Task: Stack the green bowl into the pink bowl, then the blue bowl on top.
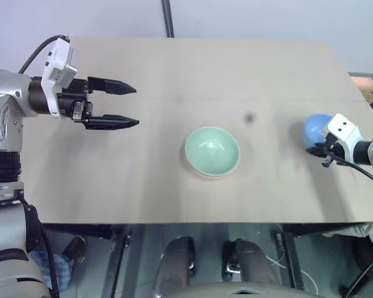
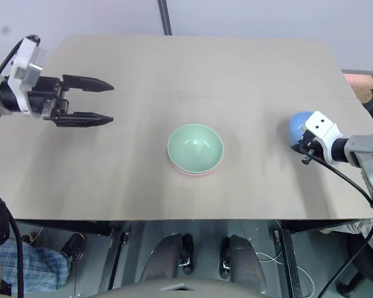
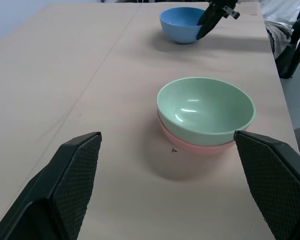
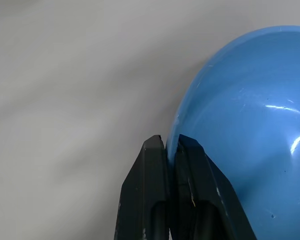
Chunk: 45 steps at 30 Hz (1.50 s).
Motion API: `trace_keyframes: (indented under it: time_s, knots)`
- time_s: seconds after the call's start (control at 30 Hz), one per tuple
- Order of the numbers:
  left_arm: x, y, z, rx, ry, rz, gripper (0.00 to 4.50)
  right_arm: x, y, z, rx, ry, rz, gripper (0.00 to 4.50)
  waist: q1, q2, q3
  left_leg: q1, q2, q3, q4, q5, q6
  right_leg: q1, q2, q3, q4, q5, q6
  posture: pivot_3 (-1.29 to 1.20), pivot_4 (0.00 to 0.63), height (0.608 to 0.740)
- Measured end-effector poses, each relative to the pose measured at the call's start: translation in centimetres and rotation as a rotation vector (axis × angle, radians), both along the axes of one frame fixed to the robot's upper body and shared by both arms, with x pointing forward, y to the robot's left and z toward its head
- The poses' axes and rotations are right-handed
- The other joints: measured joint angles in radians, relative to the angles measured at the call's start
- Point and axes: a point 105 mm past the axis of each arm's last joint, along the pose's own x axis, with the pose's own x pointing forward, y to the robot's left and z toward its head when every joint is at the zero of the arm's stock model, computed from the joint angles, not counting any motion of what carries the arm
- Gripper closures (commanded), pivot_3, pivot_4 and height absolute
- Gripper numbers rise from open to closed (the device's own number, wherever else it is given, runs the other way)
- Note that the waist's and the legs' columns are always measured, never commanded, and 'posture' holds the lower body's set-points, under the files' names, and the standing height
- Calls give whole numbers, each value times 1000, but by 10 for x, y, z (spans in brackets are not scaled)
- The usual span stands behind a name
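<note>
The green bowl (image 1: 212, 149) sits nested inside the pink bowl (image 3: 190, 145) at the middle of the table, only the pink rim showing beneath it. At the right edge stands the blue bowl (image 1: 316, 128). My right gripper (image 4: 171, 145) is shut on the blue bowl's near rim, one finger inside and one outside. Far to the left, my left gripper (image 1: 132, 106) hangs open above the table with nothing between its fingers, pointing toward the stacked bowls.
The wooden table (image 1: 174, 74) is bare between the stack and the blue bowl. A black pole (image 1: 168, 18) rises behind the far edge. The blue bowl stands close to the table's right edge.
</note>
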Motion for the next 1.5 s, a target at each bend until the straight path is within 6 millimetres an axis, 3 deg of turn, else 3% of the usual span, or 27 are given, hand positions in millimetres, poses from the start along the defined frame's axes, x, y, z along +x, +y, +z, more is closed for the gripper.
trace_keyframes:
  time_s: [0.1,0.3,0.43,0.6,0.97,1.0,1.03,1.1,1.3,1.5]
  knots:
    - [1,1,-1,1,-2,5,0,-10,27,12,25,-4,142,4449,-3,1,0,0,0,0,0,0,0,-1,0,1,0,0,0,0,150,740]
    - [5,5,-4,3,2,16,0,-29,97,61,-1,-139,447,4449,-10,1,0,-1,1,1,0,0,0,-1,0,1,0,0,0,0,150,740]
    - [9,6,-5,2,-2,21,0,-41,136,76,-13,-192,598,4449,-11,1,0,-1,0,1,0,0,0,-2,0,0,0,0,0,0,150,740]
    - [14,3,-9,5,2,9,0,-49,173,86,-56,-236,734,4449,-13,0,0,-2,0,1,0,0,0,-3,0,0,1,0,0,0,150,740]
    - [20,-3,-8,28,-19,-10,0,-64,217,95,-92,-267,913,4449,-24,0,0,-2,0,2,0,0,0,-4,0,1,2,0,0,0,150,740]
    - [21,-3,-9,33,-15,-12,0,-65,219,94,-89,-267,918,3832,-24,0,0,-3,0,2,0,0,0,-4,0,1,2,0,0,0,150,740]
    - [21,-4,-10,35,-13,-13,0,-65,220,95,-87,-267,920,3654,-24,0,0,-3,0,2,0,0,0,-4,0,1,2,0,0,0,150,740]
    - [21,-4,-12,40,-8,-15,0,-64,223,97,-86,-279,920,2890,-24,0,0,-3,0,2,0,0,0,-4,0,1,2,0,0,0,150,740]
    - [21,-5,-12,42,-5,-16,0,-59,226,99,-79,-302,889,34,-24,0,0,-3,0,2,0,0,0,-4,-1,1,2,0,0,0,150,740]
    - [22,-6,-8,38,-15,-18,0,-53,222,105,-45,-301,827,34,-24,0,0,-3,0,2,0,0,0,-4,-1,1,2,0,0,0,150,740]
